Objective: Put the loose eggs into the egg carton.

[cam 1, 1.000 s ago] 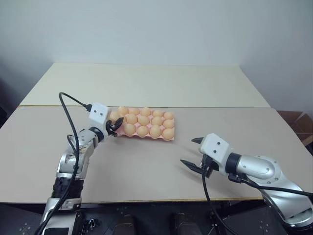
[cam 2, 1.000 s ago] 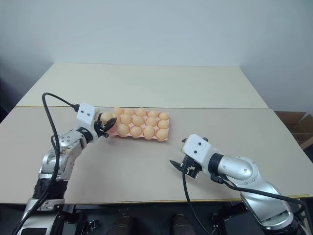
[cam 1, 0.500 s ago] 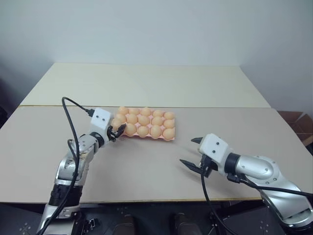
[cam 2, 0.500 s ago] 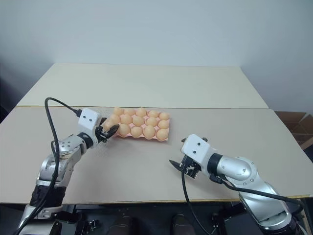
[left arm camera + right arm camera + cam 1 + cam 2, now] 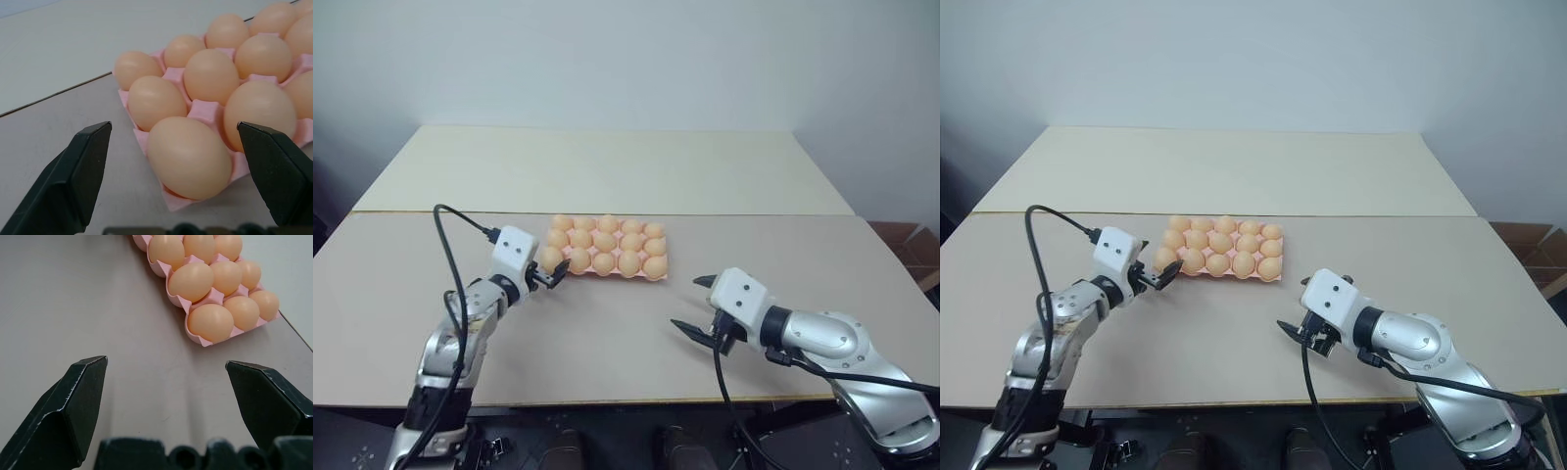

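The pink egg carton (image 5: 607, 275) lies mid-table with tan eggs (image 5: 604, 241) in its cups; the loose eggs are out of view. My left gripper (image 5: 551, 277) is open, just off the carton's near-left corner. In the left wrist view its black fingers (image 5: 78, 171) stand wide on either side of the corner egg (image 5: 190, 156), which sits in its cup (image 5: 172, 201) untouched. My right gripper (image 5: 691, 302) hovers open and empty over bare table, nearer than the carton and to its right. The right wrist view shows the carton (image 5: 191, 333) ahead of the open fingers (image 5: 73, 401).
A second cream table (image 5: 607, 166) butts against the far side of the work table. A cardboard box (image 5: 913, 245) sits past the table's right edge. A black cable (image 5: 450, 225) loops up from my left wrist.
My left gripper has opened, leaving its egg in the carton's near-left corner cup, and has drawn back a little from the carton. The right arm has not moved.
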### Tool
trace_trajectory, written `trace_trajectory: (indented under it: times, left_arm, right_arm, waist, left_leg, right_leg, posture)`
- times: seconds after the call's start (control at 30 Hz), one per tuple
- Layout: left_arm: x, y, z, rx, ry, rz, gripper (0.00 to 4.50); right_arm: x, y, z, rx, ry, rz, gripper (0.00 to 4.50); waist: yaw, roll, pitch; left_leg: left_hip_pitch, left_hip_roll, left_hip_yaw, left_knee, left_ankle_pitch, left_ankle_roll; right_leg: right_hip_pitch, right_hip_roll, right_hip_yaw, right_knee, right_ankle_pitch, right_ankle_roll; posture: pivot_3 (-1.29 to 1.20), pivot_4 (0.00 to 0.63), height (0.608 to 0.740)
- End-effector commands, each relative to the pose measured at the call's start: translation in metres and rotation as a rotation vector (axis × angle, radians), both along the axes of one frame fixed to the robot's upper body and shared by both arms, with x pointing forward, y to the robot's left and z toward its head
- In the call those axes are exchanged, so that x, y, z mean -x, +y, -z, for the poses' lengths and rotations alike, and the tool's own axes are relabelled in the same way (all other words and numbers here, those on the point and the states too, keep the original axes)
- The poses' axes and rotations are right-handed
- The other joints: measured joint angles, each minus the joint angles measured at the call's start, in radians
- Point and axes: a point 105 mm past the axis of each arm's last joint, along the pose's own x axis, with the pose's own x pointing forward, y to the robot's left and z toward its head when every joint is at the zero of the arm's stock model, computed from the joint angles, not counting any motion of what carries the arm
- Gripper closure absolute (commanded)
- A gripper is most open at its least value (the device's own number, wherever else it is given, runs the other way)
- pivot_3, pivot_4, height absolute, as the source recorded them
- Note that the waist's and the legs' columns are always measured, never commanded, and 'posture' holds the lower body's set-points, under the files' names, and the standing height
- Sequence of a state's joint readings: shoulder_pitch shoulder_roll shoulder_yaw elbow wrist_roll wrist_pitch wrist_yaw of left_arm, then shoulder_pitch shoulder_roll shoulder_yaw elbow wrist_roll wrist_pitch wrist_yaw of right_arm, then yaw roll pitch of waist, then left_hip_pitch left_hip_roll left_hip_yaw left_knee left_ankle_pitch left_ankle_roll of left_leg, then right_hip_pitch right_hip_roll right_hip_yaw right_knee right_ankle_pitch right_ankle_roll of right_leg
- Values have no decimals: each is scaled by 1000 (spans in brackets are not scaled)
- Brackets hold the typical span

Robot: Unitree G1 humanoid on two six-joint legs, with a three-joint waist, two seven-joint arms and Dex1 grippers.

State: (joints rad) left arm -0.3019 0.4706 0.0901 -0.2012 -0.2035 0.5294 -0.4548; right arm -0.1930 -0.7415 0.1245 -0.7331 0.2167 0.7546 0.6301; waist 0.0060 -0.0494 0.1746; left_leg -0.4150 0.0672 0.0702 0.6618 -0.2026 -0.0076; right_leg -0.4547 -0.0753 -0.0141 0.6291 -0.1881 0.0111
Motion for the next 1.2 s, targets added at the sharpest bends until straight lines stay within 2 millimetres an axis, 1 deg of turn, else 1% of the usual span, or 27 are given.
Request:
trace_trajectory:
  times: [0.03,0.13,0.17,0.23,0.33,0.43,0.53,0.6,0.67,0.8,0.87,1.0,1.2]
  left_arm:
    - [24,2,-38,65,-115,80,26]
    - [44,13,-41,60,-103,121,26]
    - [53,21,-40,53,-81,134,26]
    - [64,32,-39,37,-50,146,26]
    - [79,51,-36,-20,7,157,26]
    - [91,58,-37,-35,48,195,26]
    - [98,61,-38,-39,76,225,26]
    - [102,62,-42,-27,92,236,26]
    - [103,63,-44,-18,105,241,26]
    - [106,64,-43,-51,141,255,26]
    - [108,63,-47,-55,145,271,26]
    - [113,62,-55,-66,143,283,26]
    - [118,59,-54,-45,166,277,26]
  right_arm:
    - [0,0,-12,3,-60,-11,0]
    - [0,-2,-14,2,-59,-12,0]
    - [0,-3,-16,2,-60,-13,0]
    - [0,-7,-19,5,-62,-14,0]
    - [2,-21,-31,15,-56,-25,0]
    - [10,-35,-39,40,-18,-67,0]
    - [19,-46,-42,76,19,-111,0]
    - [23,-53,-40,114,42,-123,0]
    - [25,-56,-39,129,47,-126,0]
    - [26,-54,-40,111,39,-123,0]
    - [27,-53,-41,104,38,-120,0]
    - [25,-59,-40,119,53,-108,0]
    - [21,-61,-42,135,59,-125,0]
  waist:
    - [-2,0,0]
    - [-6,0,0]
    - [-8,0,0]
    - [-10,0,0]
    - [-9,0,0]
    - [0,0,0]
    - [6,0,0]
    - [6,0,0]
    - [6,0,0]
    - [1,0,0]
    - [2,0,0]
    - [5,0,0]
    - [4,0,0]
  left_leg:
    - [0,0,0,0,0,0]
    - [1,0,0,0,0,0]
    - [1,0,0,0,0,0]
    - [1,0,0,0,0,0]
    - [1,0,0,0,0,0]
    - [1,0,0,0,0,0]
    - [0,0,0,0,0,0]
    - [0,0,0,0,0,0]
    - [1,0,0,0,0,0]
    - [1,1,1,0,0,0]
    - [1,1,1,0,0,0]
    - [0,1,1,0,0,-1]
    - [0,1,1,0,-1,-1]
  right_leg:
    - [0,0,0,0,0,0]
    - [0,0,0,0,0,0]
    - [0,0,0,0,0,0]
    - [0,0,0,1,-2,-3]
    - [0,0,0,0,-4,-5]
    - [0,-1,-1,-1,-4,-6]
    - [0,-1,-1,-2,-4,-6]
    - [0,-1,-1,-2,-4,-6]
    - [0,-1,-1,-2,-4,-6]
    - [0,-1,0,-2,-4,-6]
    - [-1,-1,0,-2,-4,-6]
    - [-1,-1,0,-2,-4,-6]
    - [-1,-1,0,-2,-5,-6]
  posture:
    - [0,150,740]
    - [0,150,740]
    - [0,150,740]
    - [0,150,740]
    - [0,150,740]
    - [0,150,740]
    - [0,150,740]
    - [0,150,740]
    - [0,150,740]
    - [0,150,740]
    - [0,150,740]
    - [0,150,740]
    - [0,150,740]
